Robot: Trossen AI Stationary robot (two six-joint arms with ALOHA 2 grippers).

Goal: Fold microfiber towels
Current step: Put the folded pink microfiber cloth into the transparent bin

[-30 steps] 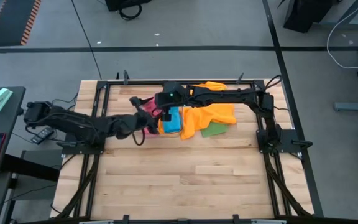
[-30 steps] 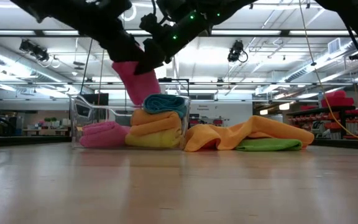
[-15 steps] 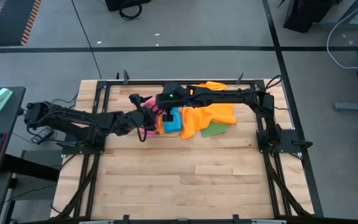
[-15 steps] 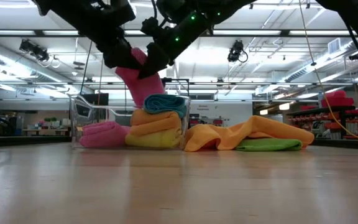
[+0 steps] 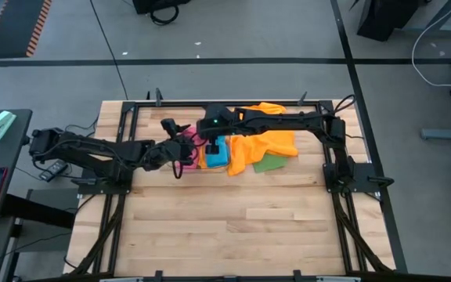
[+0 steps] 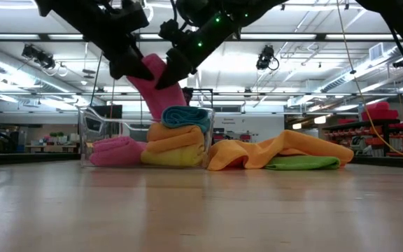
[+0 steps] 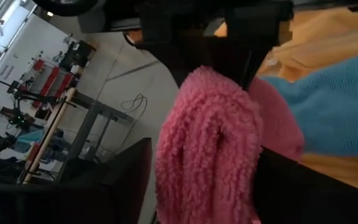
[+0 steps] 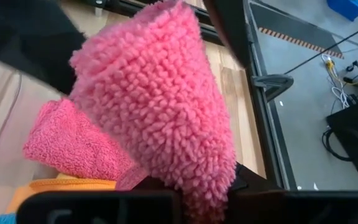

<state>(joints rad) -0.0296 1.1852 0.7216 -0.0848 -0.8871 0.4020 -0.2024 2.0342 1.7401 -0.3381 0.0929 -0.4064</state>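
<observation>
Since a second ago, left tool (image 5: pixel 185 145) has edged in above the bin and up to the pink towel (image 5: pixel 194 142); right arm unchanged.

High view: both arms meet over the clear bin near the far edge of the table. Right tool (image 5: pixel 207 141) reaches in from the right, above the folded stack. A blue towel (image 5: pixel 219 150) lies in the bin. A loose orange towel (image 5: pixel 265 145) spreads just right of it, with a green towel (image 5: pixel 271 164) poking out from under its near edge.

Low view: pink towel (image 6: pixel 158 87) hangs upright above the bin (image 6: pixel 89 126), pinched at its top by the right tool (image 6: pixel 172 66). Left tool (image 6: pixel 128 66) sits against its other side. Below, inside the bin: another pink towel folded (image 6: pixel 117 150), then orange, yellow and blue folded ones stacked. Orange towel (image 6: pixel 285 150) and green towel (image 6: pixel 303 164) lie on the table (image 6: pixel 201 210), right of the bin.

Left wrist view: pink towel (image 7: pixel 210 149) stands between the two dark fingers, which sit apart on either side; contact cannot be judged. Blue towel (image 7: pixel 340 99) behind.

Right wrist view: fingers closed tight on a fold of the pink towel (image 8: pixel 160 106); second pink towel (image 8: pixel 73 146) lower down.
</observation>
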